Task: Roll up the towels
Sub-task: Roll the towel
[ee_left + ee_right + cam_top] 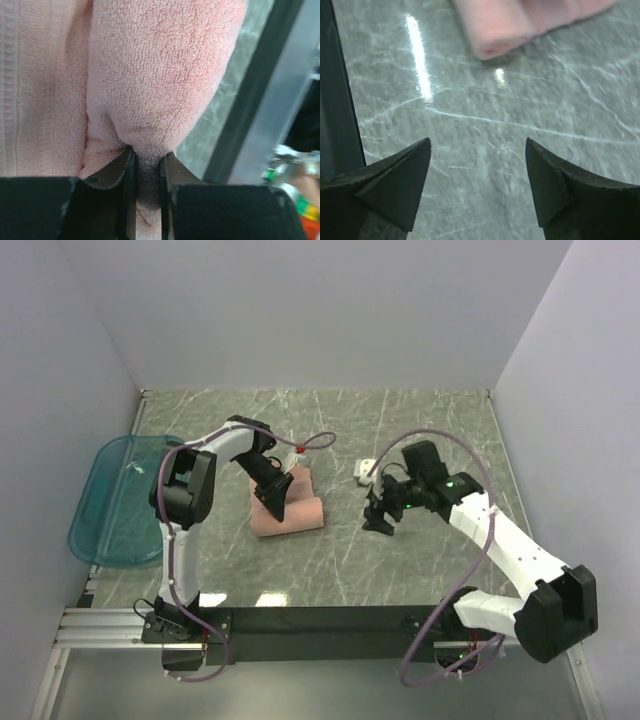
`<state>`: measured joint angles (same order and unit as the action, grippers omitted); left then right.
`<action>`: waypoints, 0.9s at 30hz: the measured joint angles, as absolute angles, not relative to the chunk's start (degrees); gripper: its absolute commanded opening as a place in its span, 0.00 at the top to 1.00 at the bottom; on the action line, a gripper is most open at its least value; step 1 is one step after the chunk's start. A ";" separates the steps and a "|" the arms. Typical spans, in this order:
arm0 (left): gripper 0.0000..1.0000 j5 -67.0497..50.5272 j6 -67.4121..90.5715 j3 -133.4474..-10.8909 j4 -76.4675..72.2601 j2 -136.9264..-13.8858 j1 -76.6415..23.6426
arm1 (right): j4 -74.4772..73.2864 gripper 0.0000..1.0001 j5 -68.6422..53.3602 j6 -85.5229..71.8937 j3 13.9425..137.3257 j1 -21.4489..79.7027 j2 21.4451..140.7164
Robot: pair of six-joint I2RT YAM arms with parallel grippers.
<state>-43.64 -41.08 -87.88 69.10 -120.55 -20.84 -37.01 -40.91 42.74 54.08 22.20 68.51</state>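
Observation:
The salmon-pink towel (291, 510) lies partly rolled up on the marble table, left of centre. My left gripper (274, 500) sits on its left part, shut on a pinch of the terry cloth (160, 75); its black fingers (127, 165) squeeze the fabric between them. My right gripper (380, 512) hovers over bare table to the right of the roll, apart from it and open, nothing between its fingertips (415, 165). In the right wrist view the roll's open end (495, 37) lies ahead of the gripper (477, 150).
A teal translucent tray (115, 500) lies at the table's left edge. A small white camera sits on the right arm. Grey walls close in the back and sides; a black rail (330, 620) runs along the near edge.

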 measured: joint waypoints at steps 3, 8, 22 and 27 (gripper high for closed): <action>0.99 -45.63 -40.82 -92.47 74.02 -124.84 -19.88 | -34.92 0.13 -36.47 44.34 52.97 29.36 68.66; 0.95 -47.86 -40.86 -94.26 76.58 -127.26 -18.94 | -29.56 0.11 -30.94 46.70 57.28 37.74 80.07; 0.80 -50.39 -40.80 -92.82 75.72 -127.22 -17.63 | -21.15 0.20 -30.59 56.07 66.81 45.10 100.42; 0.67 -50.70 -40.75 -91.66 74.15 -126.32 -17.32 | -21.78 0.73 -30.72 59.83 70.65 44.82 105.54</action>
